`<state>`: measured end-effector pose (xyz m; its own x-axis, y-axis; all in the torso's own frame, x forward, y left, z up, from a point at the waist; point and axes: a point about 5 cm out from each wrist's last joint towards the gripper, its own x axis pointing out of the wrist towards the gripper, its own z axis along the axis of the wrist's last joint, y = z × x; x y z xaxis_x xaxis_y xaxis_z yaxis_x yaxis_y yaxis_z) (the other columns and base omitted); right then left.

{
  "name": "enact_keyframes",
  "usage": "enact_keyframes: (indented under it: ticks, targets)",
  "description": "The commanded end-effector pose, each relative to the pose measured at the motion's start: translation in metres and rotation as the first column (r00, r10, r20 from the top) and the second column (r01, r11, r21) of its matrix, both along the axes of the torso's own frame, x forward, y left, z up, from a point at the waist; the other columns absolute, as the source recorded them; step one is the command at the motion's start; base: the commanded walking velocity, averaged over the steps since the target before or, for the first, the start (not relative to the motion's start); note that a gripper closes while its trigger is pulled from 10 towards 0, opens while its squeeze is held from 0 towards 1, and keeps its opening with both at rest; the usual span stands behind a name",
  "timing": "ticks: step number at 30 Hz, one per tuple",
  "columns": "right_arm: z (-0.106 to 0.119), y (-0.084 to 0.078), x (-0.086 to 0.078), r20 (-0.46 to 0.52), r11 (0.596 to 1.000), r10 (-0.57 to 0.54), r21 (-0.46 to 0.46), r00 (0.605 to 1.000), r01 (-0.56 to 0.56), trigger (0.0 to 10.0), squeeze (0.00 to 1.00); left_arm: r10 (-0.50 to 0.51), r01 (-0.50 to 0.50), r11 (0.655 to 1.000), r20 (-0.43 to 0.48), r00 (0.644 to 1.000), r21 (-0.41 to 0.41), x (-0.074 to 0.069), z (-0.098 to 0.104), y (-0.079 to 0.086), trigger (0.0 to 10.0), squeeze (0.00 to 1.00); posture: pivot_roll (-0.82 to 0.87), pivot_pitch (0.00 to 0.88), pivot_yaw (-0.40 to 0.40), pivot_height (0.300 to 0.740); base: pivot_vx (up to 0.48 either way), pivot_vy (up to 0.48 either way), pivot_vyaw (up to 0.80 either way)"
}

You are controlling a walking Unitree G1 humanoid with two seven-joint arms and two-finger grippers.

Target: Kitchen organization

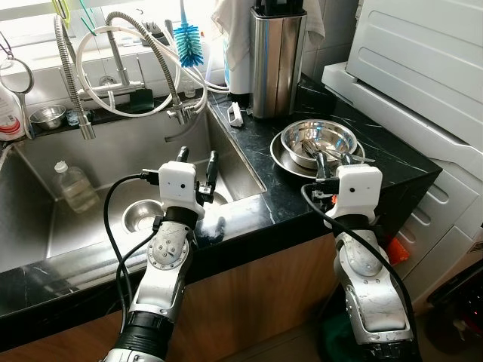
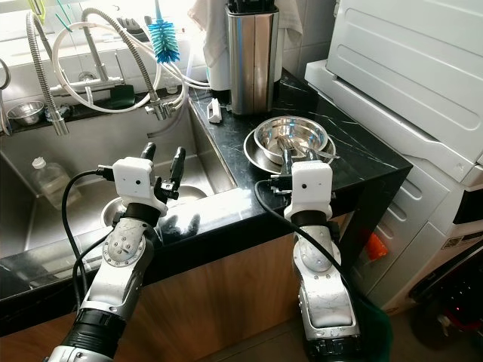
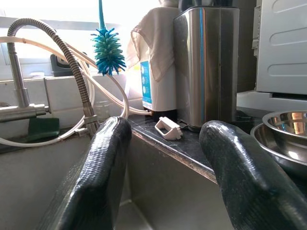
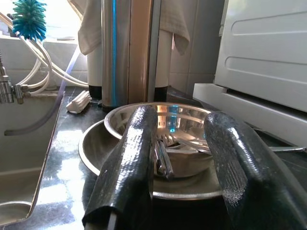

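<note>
The right end effector (image 1: 334, 162), open and empty, waits just before the bowl (image 1: 318, 141); next, grab it. The left end effector (image 1: 198, 160) is open, empty.

head cams look down at sink (image 1: 90, 181) and counter (image 1: 362, 162) | wrist cams sit low, facing the back wall | both catch the blue brush (image 3: 107, 48)

This is a home kitchen: a stainless steel sink (image 1: 45, 226) set in a black marble-patterned countertop (image 1: 377, 162), coil-spring faucets (image 1: 72, 75) by a bright window, a blue bottle brush (image 1: 188, 38), stacked steel bowls (image 1: 317, 143) holding cutlery, a steel knife block (image 1: 277, 60), and a white appliance (image 1: 423, 68) alongside.
</note>
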<state>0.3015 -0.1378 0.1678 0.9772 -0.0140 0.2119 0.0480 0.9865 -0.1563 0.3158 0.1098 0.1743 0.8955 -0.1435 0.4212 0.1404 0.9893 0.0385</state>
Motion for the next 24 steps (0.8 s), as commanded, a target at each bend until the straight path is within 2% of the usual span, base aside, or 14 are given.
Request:
enact_keyframes:
  ticks: [1,2,3,4,24]
  targets:
    - [-0.0001,0.001,0.0019,-0.012,1.0,-0.001,0.0,1.0,0.001,10.0,0.0,-0.004,0.004,1.0,-0.008,1.0,0.003,0.0006,-0.0014,0.0008,10.0,0.0,-0.17,0.0,0.044,0.74,0.0,0.0,0.0]
    - [-0.0003,0.0008,0.0019,-0.014,1.0,-0.002,-0.002,1.0,0.002,10.0,0.0,-0.004,0.004,1.0,-0.008,1.0,0.003,0.0006,-0.0014,0.0007,10.0,0.0,-0.17,0.0,0.044,0.74,0.0,0.0,0.0]
    - [-0.0005,0.0005,0.002,-0.015,1.0,-0.004,-0.003,1.0,0.004,3.4,0.0,-0.004,0.004,1.0,-0.008,1.0,0.003,0.0006,-0.0014,0.0007,10.0,0.0,-0.17,0.0,0.044,0.74,0.0,0.0,0.0]
    - [-0.0006,0.0004,0.002,-0.016,1.0,-0.005,-0.001,1.0,0.005,0.0,0.0,-0.004,0.004,1.0,-0.008,1.0,0.003,0.0006,-0.0014,0.0006,10.0,0.0,-0.17,0.0,0.044,0.74,0.0,0.0,0.0]
    - [0.003,0.0031,0.0031,-0.007,1.0,0.009,0.009,1.0,-0.009,0.0,0.0,-0.003,0.003,1.0,-0.006,1.0,0.001,0.0006,-0.0007,0.0005,10.0,0.0,-0.16,0.0,0.043,0.74,0.0,0.0,0.0]
